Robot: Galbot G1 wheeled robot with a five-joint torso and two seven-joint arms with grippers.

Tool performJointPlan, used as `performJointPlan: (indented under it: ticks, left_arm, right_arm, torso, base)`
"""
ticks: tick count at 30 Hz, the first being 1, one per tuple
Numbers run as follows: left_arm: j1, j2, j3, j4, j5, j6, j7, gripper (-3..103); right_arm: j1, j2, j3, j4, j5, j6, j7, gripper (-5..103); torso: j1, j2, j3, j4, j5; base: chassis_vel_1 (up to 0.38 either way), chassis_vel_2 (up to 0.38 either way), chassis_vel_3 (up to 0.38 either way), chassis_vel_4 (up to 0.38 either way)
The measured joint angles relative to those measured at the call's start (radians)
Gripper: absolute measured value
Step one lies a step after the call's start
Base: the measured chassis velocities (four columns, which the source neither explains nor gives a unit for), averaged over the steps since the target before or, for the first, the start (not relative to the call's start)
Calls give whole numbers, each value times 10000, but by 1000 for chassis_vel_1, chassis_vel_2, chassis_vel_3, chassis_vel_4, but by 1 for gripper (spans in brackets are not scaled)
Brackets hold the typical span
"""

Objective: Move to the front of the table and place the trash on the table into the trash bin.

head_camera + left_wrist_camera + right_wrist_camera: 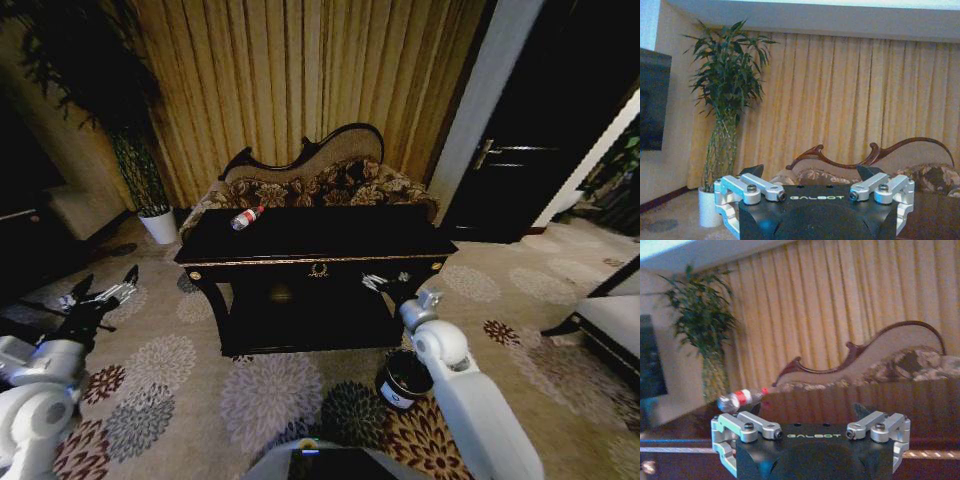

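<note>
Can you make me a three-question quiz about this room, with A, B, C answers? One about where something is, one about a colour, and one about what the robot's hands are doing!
1. Where is the plastic bottle?
A. On the table top, near its far left corner
B. Inside the trash bin
C. On the sofa

2. What colour is the bottle's cap?
A. Blue
B. Red
C. Green

3. What is the right tool doing?
A. Gripping the bottle
B. Reaching into the bin
C. Open and holding nothing, in front of the table

Answers:
1. A: the bottle lies on its side on the black table, and the trash bin stands on the carpet by the right arm.
2. B: the right wrist view shows a red cap at the bottle's end.
3. C: its fingers are spread with nothing between them; the left tool is open too, out to the left of the table.
</note>
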Motion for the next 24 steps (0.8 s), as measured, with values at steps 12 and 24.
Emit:
performJointPlan:
  ticks: [12, 24]
  left_arm:
    - [-538, 287, 433, 496, 15, -422, -608, 100]
    - [-724, 960, 99, 1240, -631, 839, -880, 100]
  right_arm:
    - [-223, 182, 497, -176, -475, 788, -2, 100]
    - [-261, 163, 677, -241, -715, 1107, -4, 100]
  torso:
    - [1, 0, 1, -1, 1]
    - [0, 0, 1, 3, 0]
  base:
    - [0, 0, 0, 0]
    - [0, 0, 0, 0]
